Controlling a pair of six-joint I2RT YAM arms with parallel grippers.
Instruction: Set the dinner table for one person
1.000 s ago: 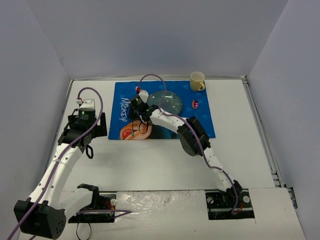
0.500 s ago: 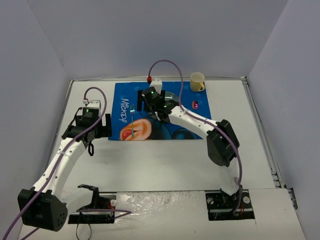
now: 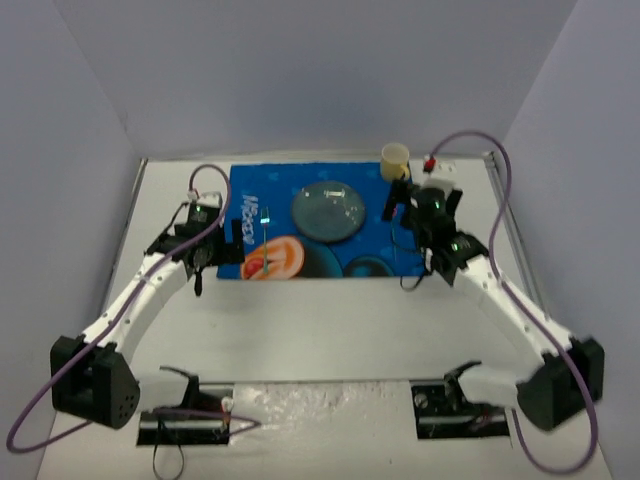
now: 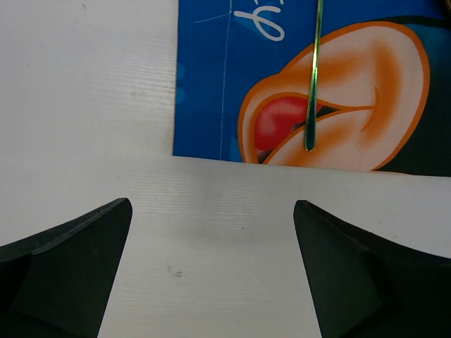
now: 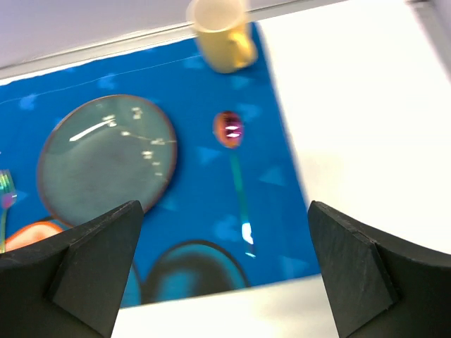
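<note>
Currently left claw (image 4: 213, 211) spread over worktop (image 4: 84, 105) below placemat (image 4: 204, 70) edge; right claw (image 5: 225, 211) spread over placemat, spoon (image 5: 229, 129) at frame centre.

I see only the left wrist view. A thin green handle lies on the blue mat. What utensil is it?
Observer: A fork; the right wrist view shows its tines left of the plate.
Operator: Is there also a spoon?
Observer: Yes, a spoon lies on the placemat right of the plate, its purple bowl toward the cup.
Operator: Is the right gripper holding something?
Observer: No, the right gripper is open and empty.
</note>
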